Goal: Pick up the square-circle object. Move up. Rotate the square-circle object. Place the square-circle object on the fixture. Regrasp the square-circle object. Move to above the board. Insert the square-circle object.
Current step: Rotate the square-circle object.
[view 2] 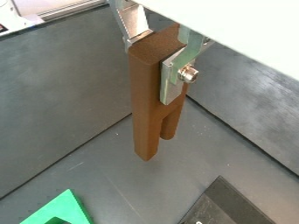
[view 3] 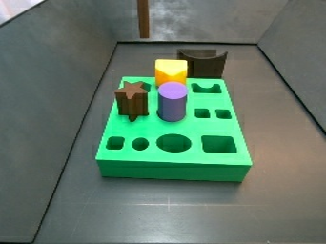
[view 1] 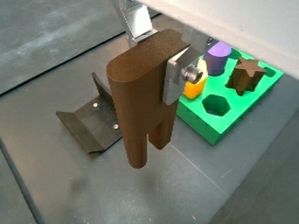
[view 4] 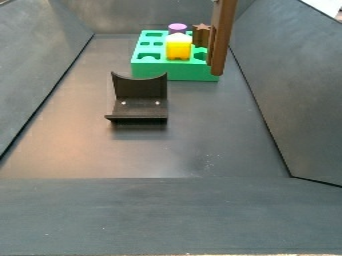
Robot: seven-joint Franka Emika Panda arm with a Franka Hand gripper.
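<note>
While clamped on the upright square-circle object (view 1: 145, 96), the gripper (view 1: 162, 77) hangs above the floor, clearing the fixture (view 1: 93, 122) below for the rotation.

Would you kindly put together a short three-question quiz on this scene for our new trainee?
1. True or false: the gripper holds the square-circle object upright, clear of the floor.
2. Which piece stands on the board beside the yellow block? A) purple cylinder B) red cone C) blue ball
3. Fill in: the fixture has ____ resting on it.

Key: 1 true; the jaws are shut on it in both wrist views. 2 A. 3 nothing.
</note>
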